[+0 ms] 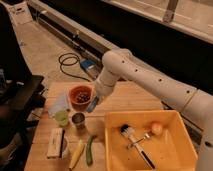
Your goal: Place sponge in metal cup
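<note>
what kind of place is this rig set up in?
Probably a robot test area or lab, not a home: bare floor with a loose black cable, a wooden table of props, a yellow bin. The gripper hangs beside the orange bowl.
</note>
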